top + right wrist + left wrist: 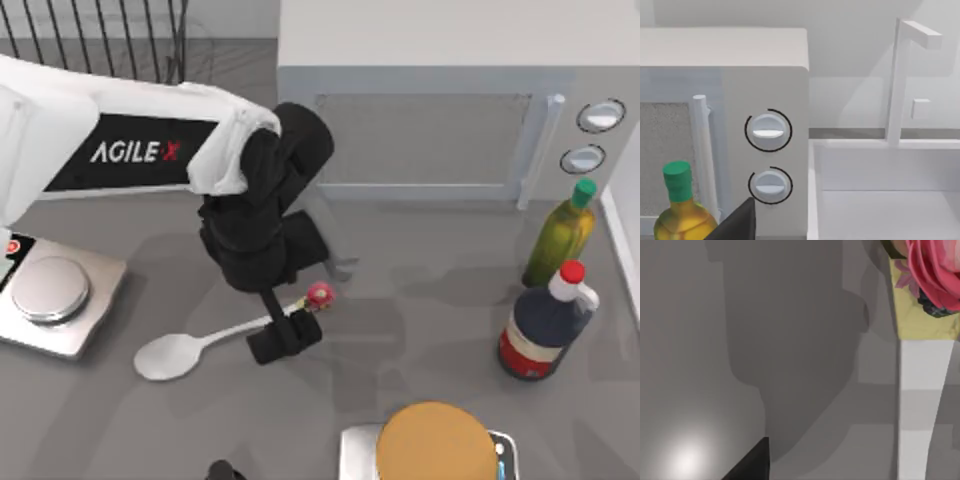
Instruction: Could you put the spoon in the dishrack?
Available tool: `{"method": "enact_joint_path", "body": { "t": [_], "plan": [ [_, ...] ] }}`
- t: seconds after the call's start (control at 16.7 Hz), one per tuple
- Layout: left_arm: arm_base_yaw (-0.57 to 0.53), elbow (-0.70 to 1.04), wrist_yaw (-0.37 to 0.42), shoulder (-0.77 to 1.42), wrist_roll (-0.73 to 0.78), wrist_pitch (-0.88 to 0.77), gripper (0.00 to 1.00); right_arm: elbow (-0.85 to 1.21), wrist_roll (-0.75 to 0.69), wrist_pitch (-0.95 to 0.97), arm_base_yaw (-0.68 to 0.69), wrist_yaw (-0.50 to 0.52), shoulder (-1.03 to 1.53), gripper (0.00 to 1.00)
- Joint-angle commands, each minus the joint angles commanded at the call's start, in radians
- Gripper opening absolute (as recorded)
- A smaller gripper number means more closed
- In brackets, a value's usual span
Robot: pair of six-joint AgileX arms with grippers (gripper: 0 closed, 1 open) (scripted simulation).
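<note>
The grey microwave (440, 110) is my landmark on the counter (400, 330). The black dishrack (100, 40) stands to its left at the back. My left hand (285, 335) sits in front of the microwave, low over the spoon's handle; I cannot tell whether it grips. The white spoon (185, 350) lies flat in front of the microwave, bowl leftward, pink ball (319, 294) by the hand.

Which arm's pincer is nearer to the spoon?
Left. The left pincer is down at the spoon, by its handle. The right arm is parked, facing the microwave, away from it.
</note>
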Motion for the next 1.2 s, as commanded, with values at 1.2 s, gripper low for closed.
{"method": "enact_joint_path", "body": {
  "t": [1.2],
  "plan": [
    [-0.003, 0.126, 0.017, -0.054, -0.003, -0.154, 0.0, 0.0, 0.0, 0.0, 0.0, 0.0, 0.0, 1.0]
  ]
}}
